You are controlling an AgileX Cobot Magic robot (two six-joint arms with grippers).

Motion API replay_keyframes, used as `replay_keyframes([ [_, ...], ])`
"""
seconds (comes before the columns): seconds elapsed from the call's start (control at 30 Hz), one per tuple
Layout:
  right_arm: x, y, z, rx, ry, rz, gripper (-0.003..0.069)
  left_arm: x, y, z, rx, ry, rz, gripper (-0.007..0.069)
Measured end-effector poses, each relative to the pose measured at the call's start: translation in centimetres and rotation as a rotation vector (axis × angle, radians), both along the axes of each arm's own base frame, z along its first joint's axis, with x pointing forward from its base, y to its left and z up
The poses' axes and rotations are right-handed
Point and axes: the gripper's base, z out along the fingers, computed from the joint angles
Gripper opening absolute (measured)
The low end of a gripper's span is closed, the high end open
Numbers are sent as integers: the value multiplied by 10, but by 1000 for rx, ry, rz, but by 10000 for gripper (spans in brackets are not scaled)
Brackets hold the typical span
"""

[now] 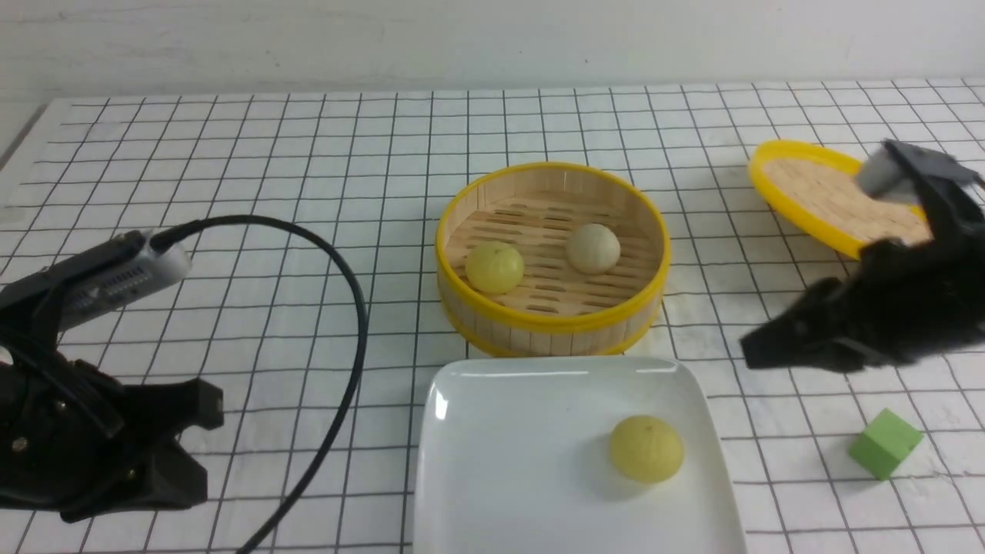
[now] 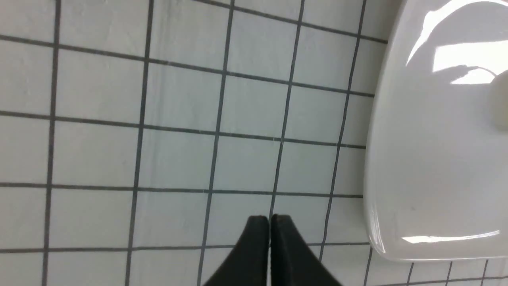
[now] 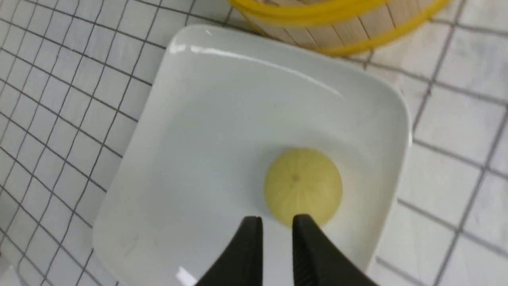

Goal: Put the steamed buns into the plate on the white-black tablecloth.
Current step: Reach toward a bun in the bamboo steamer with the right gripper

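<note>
One pale yellow steamed bun (image 1: 646, 448) lies on the white square plate (image 1: 462, 385) at the front of the white-black tablecloth (image 1: 269, 154). It also shows in the right wrist view (image 3: 303, 184), on the plate (image 3: 190, 119). A second yellow bun (image 1: 494, 267) and a beige-white bun (image 1: 592, 248) sit in the steamer basket. My right gripper (image 1: 758, 350) hangs to the right of the plate, empty, its jaws a narrow gap apart (image 3: 278, 222). My left gripper (image 1: 202, 431) is shut and empty (image 2: 270, 222), left of the plate (image 2: 397, 159).
The yellow-rimmed bamboo steamer basket (image 1: 550, 323) stands just behind the plate. Its flat lid (image 1: 823, 196) lies at the back right, behind my right arm. A green cube (image 1: 885, 442) sits at the front right. A black cable (image 1: 354, 308) loops from the left arm.
</note>
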Motion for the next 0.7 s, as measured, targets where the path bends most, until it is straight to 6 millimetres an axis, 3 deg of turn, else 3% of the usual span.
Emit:
replay_keyframes([
  [0.2,65,47,0,-78,-127,71,331,1,0,0,5,-10,2,99],
  [0.33,114,59,-18,-110,-198,2,440,1,3,-1,38,-16,-5,139],
  [0.37,116,60,-21,-113,-196,-2,440,1,3,-1,39,-16,-5,143],
  [0.43,141,64,-42,-140,-228,-42,484,1,4,-1,45,-16,-7,172],
  [0.6,163,69,-69,-178,-230,-48,482,1,4,-1,46,-16,-7,217],
  [0.7,168,71,-81,-202,-200,-13,334,1,4,-1,47,-16,-7,239],
])
